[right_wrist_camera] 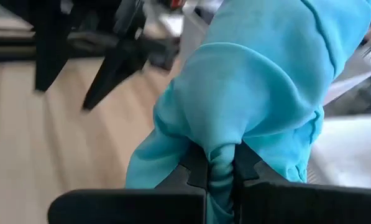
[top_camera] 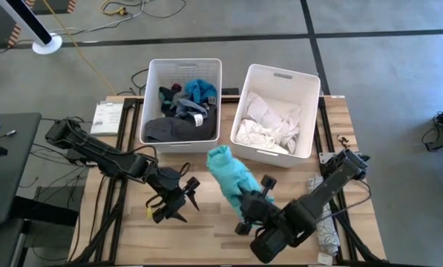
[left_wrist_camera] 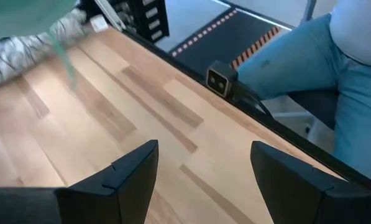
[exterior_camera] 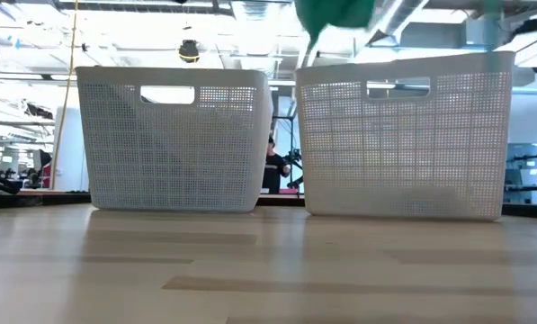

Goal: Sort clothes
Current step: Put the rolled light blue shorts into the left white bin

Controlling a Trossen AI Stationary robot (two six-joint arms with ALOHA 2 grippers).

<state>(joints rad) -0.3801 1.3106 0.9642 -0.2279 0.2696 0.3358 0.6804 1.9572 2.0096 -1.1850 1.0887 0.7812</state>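
Observation:
A teal garment (top_camera: 227, 172) hangs above the table just in front of the two white bins, with my right gripper (top_camera: 246, 200) shut on it. In the low view only its lower part (exterior_camera: 335, 13) shows, at the picture's top. The left bin (top_camera: 156, 74) holds dark and blue clothes (top_camera: 182, 104). The right bin (top_camera: 310, 81) holds white clothes (top_camera: 269, 122). A white garment with a dark pattern (top_camera: 325, 228) lies flat on the table near its right edge. My left gripper (top_camera: 182, 194) stands open over bare table to the left of the teal garment, with nothing between its fingers (left_wrist_camera: 129, 177). My right gripper pinches a bunched, many-layered fold of the teal garment (right_wrist_camera: 221, 160) between its two fingers. The fingers come from the table's near right side, slanting slightly down. The cloth bulges out past the fingertips and hangs slack, clear of the table.
The two bins stand side by side along the table's far edge. Bare wood lies in front of them, across the table's middle and left. A person in jeans (left_wrist_camera: 309, 68) is beyond the table's edge in the left wrist view.

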